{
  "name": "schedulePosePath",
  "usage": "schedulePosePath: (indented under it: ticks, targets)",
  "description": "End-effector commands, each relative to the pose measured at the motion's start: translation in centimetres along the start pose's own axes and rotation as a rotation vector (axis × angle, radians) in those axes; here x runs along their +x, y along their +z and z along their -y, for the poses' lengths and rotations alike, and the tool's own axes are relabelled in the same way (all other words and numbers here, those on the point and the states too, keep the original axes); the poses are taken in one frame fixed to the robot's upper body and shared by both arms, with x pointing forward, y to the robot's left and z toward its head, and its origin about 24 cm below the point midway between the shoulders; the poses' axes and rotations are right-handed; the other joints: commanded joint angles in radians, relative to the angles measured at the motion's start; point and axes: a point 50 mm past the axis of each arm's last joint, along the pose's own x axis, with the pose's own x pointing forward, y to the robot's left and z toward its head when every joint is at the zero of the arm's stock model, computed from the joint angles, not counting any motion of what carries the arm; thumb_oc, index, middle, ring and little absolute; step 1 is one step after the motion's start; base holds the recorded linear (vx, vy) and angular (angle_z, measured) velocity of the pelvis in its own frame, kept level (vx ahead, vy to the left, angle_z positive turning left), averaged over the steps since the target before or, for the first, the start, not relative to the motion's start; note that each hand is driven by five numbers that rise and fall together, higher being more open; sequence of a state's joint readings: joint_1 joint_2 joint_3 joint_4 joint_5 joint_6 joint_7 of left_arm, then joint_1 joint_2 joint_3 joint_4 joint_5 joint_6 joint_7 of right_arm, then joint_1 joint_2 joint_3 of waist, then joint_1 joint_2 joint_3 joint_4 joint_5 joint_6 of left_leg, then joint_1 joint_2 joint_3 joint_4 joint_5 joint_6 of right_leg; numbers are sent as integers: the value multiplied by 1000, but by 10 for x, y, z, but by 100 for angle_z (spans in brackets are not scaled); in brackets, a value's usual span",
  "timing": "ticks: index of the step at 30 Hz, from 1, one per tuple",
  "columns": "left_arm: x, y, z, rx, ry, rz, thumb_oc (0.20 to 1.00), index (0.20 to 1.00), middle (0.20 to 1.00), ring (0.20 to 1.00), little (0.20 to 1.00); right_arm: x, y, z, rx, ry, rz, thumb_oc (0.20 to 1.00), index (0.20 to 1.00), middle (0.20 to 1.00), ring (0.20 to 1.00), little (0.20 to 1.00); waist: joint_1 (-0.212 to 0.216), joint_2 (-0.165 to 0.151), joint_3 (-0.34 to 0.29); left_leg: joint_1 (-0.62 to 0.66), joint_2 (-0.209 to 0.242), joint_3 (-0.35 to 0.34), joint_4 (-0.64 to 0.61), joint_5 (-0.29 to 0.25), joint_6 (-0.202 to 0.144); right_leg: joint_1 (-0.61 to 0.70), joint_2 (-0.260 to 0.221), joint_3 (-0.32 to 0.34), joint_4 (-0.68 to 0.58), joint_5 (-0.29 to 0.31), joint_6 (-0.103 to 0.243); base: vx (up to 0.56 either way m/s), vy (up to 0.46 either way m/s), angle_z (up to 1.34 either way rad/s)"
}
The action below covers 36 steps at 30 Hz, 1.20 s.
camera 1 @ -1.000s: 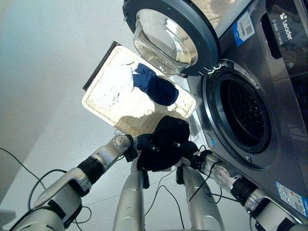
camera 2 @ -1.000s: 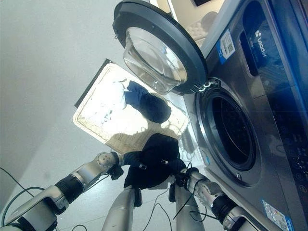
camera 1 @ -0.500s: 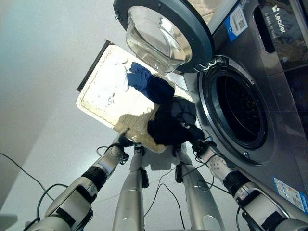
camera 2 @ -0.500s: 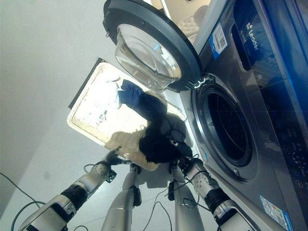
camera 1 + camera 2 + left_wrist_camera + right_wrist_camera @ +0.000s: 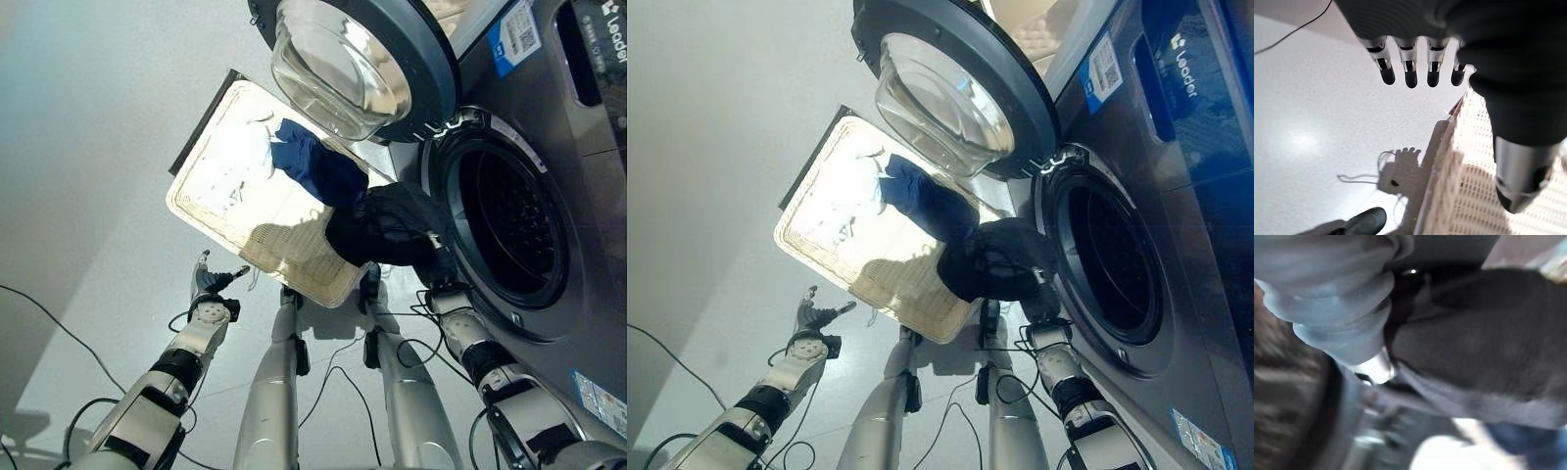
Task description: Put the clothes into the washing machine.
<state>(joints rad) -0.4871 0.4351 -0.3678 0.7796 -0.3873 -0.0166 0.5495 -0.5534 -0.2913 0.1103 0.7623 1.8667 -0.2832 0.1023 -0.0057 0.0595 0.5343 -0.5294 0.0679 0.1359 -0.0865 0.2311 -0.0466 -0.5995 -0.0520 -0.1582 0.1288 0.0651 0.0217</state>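
My right hand (image 5: 437, 268) is shut on a bunched black garment (image 5: 384, 228) and holds it up right at the left rim of the washing machine's round drum opening (image 5: 517, 223). The right wrist view has the same black cloth (image 5: 1484, 347) pressed close against the hand. Away from the cloth, my left hand (image 5: 208, 286) hangs open, low over the floor beside the basket's near corner, with its fingers (image 5: 1409, 73) straight. A woven laundry basket (image 5: 227, 217) on the floor holds a blue garment (image 5: 313, 168) and a white cloth (image 5: 238, 149).
The machine's round glass door (image 5: 358, 61) stands swung open above the basket, left of the drum. The grey machine front (image 5: 578, 323) takes up the right side. Pale bare floor (image 5: 88, 196) spreads to the left of the basket, whose woven edge (image 5: 1447, 169) lies by my left hand.
My left hand has let go of the black garment and swung down-left, opening. The right hand alone has carried the garment rightward to the drum's rim.
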Motion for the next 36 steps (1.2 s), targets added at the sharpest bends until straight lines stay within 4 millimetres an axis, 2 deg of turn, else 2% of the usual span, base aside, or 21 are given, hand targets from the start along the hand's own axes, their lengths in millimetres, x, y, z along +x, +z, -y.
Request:
schedulePosePath:
  ticks: [1, 4, 5, 7, 8, 9, 11, 13, 15, 17, 19, 20, 21, 24, 26, 27, 28, 29, 30, 34, 36]
  targets:
    - [-2, -6, -10, -50, 23, 2, 1000, 1000, 1000, 1000, 1000, 0, 66, -28, 194, 23, 365, 200, 200, 200, 200, 200, -6, -8, -14, 8, -79, 15, 14, -82, -37, 15, -18, -10, -105, 101, 110, 0, 0, 0]
    - [-3, -10, -14, -61, 16, 0, 1000, 1000, 1000, 1000, 1000, -5, 99, -35, 278, -40, 541, 200, 200, 200, 200, 200, -10, -11, -14, 9, -77, 15, 14, -89, -34, 15, -15, -8, -104, 98, 111, 0, 0, 0]
    - [-5, -13, -17, -60, 14, 3, 1000, 1000, 1000, 1000, 1000, -15, 128, -37, 341, -92, 710, 200, 200, 200, 200, 200, -14, -14, -14, 13, -75, 19, 11, -92, -33, 17, -12, -7, -106, 99, 110, 52, -20, 0]
    - [-9, -18, -20, -57, 18, 3, 1000, 1000, 1000, 1000, 1000, -35, 163, -41, 414, -156, 944, 200, 200, 200, 200, 200, -24, -20, -14, 18, -70, 26, 13, -99, -33, 20, -8, -3, -106, 96, 109, 23, -12, -1]
    - [-8, -17, -20, -59, 19, 7, 1000, 1000, 1000, 1000, 1000, -35, 164, -44, 418, -154, 949, 200, 200, 200, 200, 200, -24, -20, -14, 7, -70, 27, 15, -92, -32, 10, -8, -2, -106, 104, 107, 0, 0, 0]
    - [-10, -19, -21, -60, 18, 5, 1000, 1000, 1000, 1000, 1000, -53, 185, -46, 476, -190, 1101, 200, 200, 200, 200, 200, -33, -25, -14, 10, -67, 31, 19, -97, -31, 11, -5, 3, -103, 102, 106, 0, 0, 0]
    - [-12, -21, -20, -52, 16, -1, 1000, 1000, 1000, 1000, 1000, -65, 195, -45, 518, -205, 1194, 200, 200, 200, 200, 200, -39, -26, -14, 20, -66, 32, 20, -105, -32, 19, -3, 6, -99, 94, 107, 30, -11, -5]
    - [-13, -22, -19, -45, 13, -1, 1000, 1000, 1000, 1000, 1000, -91, 214, -41, 626, -248, 1393, 200, 200, 200, 200, 200, -49, -31, -14, 20, -65, 32, 26, -109, -32, 19, 1, 16, -93, 91, 107, 24, -32, -6]
    - [-14, -20, -18, -38, 5, 6, 1000, 1000, 1000, 1000, 1000, -107, 223, -34, 685, -285, 1509, 200, 200, 200, 200, 200, -57, -32, -14, 9, -65, 31, 37, -107, -32, 9, 3, 25, -87, 96, 104, 4, -47, 6]
    - [-13, -18, -17, -26, -3, 11, 1000, 1000, 1000, 1000, 1000, -115, 230, -32, 716, -310, 1561, 200, 200, 200, 200, 200, -62, -32, -14, 5, -65, 30, 43, -106, -33, 5, 3, 31, -87, 101, 102, 5, -54, 5]
    - [-12, -16, -15, -19, -11, 10, 1000, 1000, 1000, 1000, 1000, -112, 234, -37, 681, -297, 1515, 200, 200, 200, 200, 200, -66, -31, -14, 7, -66, 25, 45, -107, -34, 9, 4, 34, -90, 102, 102, 14, -46, -2]
    - [-12, -15, -14, -19, -15, 10, 1000, 1000, 1000, 1000, 1000, -107, 234, -38, 661, -278, 1470, 620, 620, 620, 620, 620, -66, -29, -14, 7, -67, 22, 45, -106, -34, 9, 4, 35, -92, 104, 102, 12, -37, -3]
    - [-12, -14, -12, -15, -18, 11, 1000, 1000, 1000, 1000, 1000, -98, 231, -38, 641, -245, 1392, 1000, 1000, 1000, 1000, 1000, -66, -28, -14, 7, -68, 19, 45, -105, -34, 11, 3, 35, -95, 105, 101, 8, -32, -2]
    - [-11, -11, -9, -15, -28, 17, 1000, 1000, 1000, 1000, 1000, -78, 221, -30, 621, -210, 1242, 1000, 1000, 1000, 1000, 1000, -60, -23, -14, 6, -72, 12, 46, -104, -31, 11, 0, 33, -98, 107, 99, 2, -27, 1]
    - [-11, -5, -5, -11, -35, 32, 1000, 1000, 1000, 1000, 1000, -51, 195, -38, 566, -188, 1007, 1000, 1000, 1000, 1000, 1000, -48, -13, -14, 6, -79, -2, 51, -105, -27, 19, -4, 26, -100, 104, 96, 5, -55, 5]
    - [-11, -3, -5, -13, -34, 37, 1000, 1000, 1000, 1000, 1000, -47, 191, -41, 560, -178, 980, 1000, 1000, 1000, 1000, 1000, -47, -11, -14, 4, -81, -4, 52, -104, -26, 17, -4, 26, -101, 106, 95, -1, -49, 8]
    - [-11, 2, -5, -12, -23, 61, 1000, 1000, 1000, 1000, 1000, -33, 170, -46, 535, -169, 853, 1000, 1000, 1000, 1000, 1000, -41, -7, -14, -2, -82, -8, 55, -102, -25, 14, -5, 20, -97, 103, 93, -6, -38, 6]
    - [-10, 5, -5, -7, -16, 77, 1000, 1000, 1000, 1000, 1000, -28, 161, -48, 523, -167, 790, 1000, 1000, 1000, 1000, 1000, -38, -6, -14, -4, -83, -9, 55, -101, -25, 14, -6, 18, -96, 103, 93, 17, -44, 1]
    - [-11, 14, -4, -7, 3, 118, 1000, 1000, 1000, 1000, 1000, -14, 131, -49, 465, -162, 604, 1000, 1000, 1000, 1000, 1000, -31, -2, -14, 5, -84, -15, 51, -106, -24, 22, -5, 13, -92, 92, 93, -4, -34, -6]
    - [-9, 36, -4, -12, 49, 220, 1000, 1000, 1000, 1000, 1000, 1, 88, -59, 398, -88, 382, 1000, 1000, 1000, 1000, 1000, -23, -1, -14, -24, -85, -13, 49, -90, -21, -5, -7, 6, -92, 102, 88, -18, -29, -9]
    - [-10, 49, -3, -35, 85, 305, 1000, 1000, 1000, 1000, 1000, 3, 52, -57, 375, 34, 250, 1000, 1000, 1000, 1000, 1000, -19, -2, -14, -31, -81, -11, 44, -84, -25, -14, -5, -2, -84, 100, 87, 0, 0, 0]
